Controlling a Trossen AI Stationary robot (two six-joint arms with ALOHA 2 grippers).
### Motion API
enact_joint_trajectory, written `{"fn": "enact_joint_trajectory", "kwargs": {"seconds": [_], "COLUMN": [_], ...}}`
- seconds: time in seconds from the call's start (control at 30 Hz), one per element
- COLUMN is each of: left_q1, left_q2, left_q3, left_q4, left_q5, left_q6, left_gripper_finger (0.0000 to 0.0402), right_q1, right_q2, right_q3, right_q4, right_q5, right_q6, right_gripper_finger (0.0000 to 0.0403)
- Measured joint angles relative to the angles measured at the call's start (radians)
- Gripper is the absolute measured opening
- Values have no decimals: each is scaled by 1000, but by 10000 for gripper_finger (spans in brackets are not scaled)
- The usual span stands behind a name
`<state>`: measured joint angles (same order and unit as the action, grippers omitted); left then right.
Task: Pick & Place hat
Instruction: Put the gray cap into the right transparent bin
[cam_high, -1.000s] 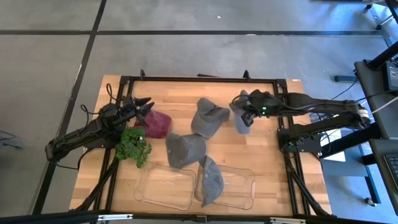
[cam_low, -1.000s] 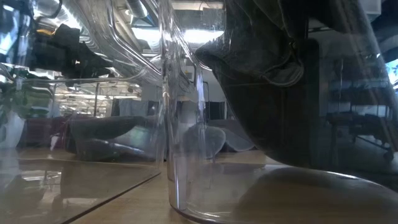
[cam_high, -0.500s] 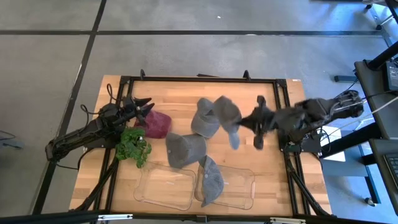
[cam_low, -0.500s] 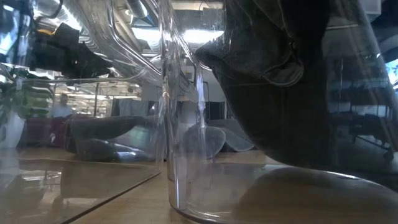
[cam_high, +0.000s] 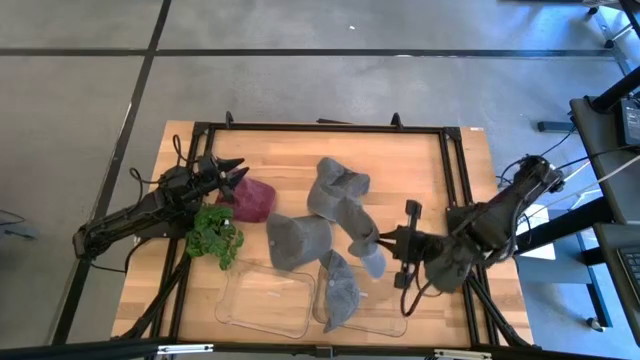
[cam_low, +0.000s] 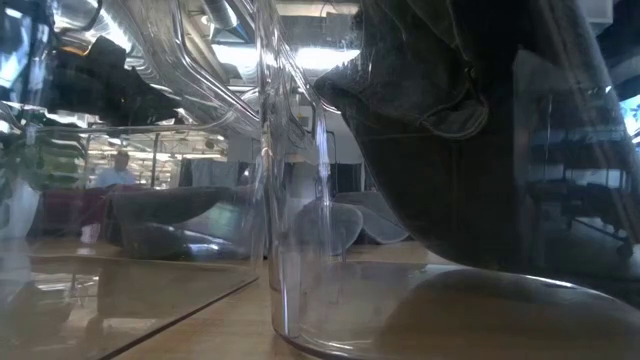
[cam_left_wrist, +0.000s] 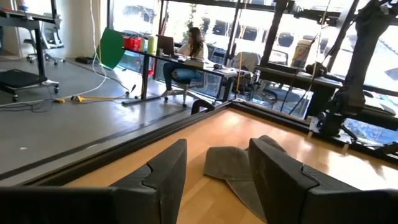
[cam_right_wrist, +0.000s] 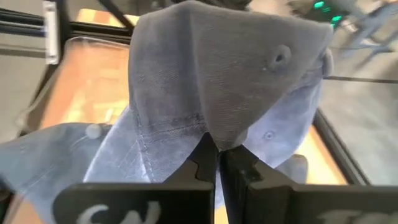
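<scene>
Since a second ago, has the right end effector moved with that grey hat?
Yes. The right end effector has carried the grey hat from the table's far right edge toward the near side, almost to the right clear bin.
</scene>
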<state>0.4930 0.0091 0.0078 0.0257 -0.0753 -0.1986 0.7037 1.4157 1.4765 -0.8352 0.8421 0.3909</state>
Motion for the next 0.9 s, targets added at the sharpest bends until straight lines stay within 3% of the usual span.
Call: {"fn": "enact_joint_trajectory", "kwargs": {"seconds": [0.5,0.9], "left_q1": [0,0], "left_q2": [0,0], "left_q3": [0,0], "left_q4": [0,-1], "left_q5": [0,-1], "left_q6": [-17,-23], "left_gripper_finger": [169,169], "right_q1": [-20,-20], "right_q2": [146,161], "right_q3": [1,1], "right_q4": [96,163], "right_q5": [293,310], "right_q6": [85,76], "right_gripper_finger": [12,14]}}
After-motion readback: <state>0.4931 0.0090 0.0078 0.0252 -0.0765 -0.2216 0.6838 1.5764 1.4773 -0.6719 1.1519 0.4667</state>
